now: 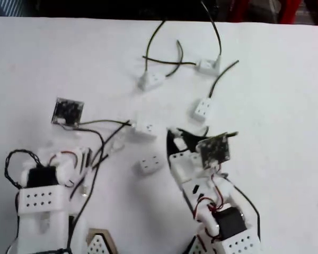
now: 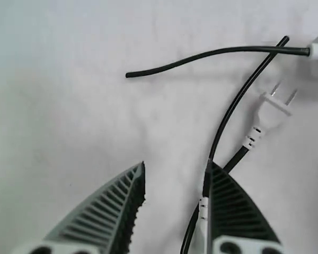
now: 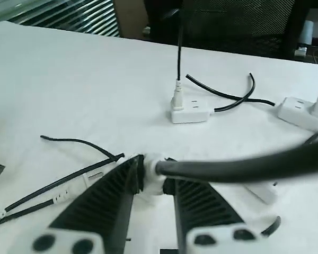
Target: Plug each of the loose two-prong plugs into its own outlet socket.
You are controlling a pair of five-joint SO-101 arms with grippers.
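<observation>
Right gripper [image 3: 155, 160] is clenched on a white two-prong plug [image 3: 152, 180] near the centre of the white table [image 1: 286, 106], and the plug's thick black cord [image 3: 244, 166] runs off to one side. Seen from above, an empty outlet [image 1: 150, 165] lies at this gripper's 7 o'clock, between the two arms. Another outlet [image 1: 146, 128] sits just at its 9 o'clock, and whether that one is occupied cannot be told.

Toward the table's 12 o'clock, two more outlets each carry a plug with a black cord: a first outlet [image 1: 151, 80] at 12 and a second outlet [image 1: 206, 66] at 1, while a third outlet [image 1: 203, 108] nearer, at 2, is empty.

Left gripper [image 2: 176, 165], at the table's 8 o'clock, is released. Its ribbed fingers [image 2: 122, 211] are spread wide above the tabletop with nothing between them. A loose plug [image 2: 273, 108] lies flat on the table just beyond one fingertip, prongs pointing away from the gripper, its own cord leading back under that finger. A thin black cord [image 2: 201, 55] arcs past it.
</observation>
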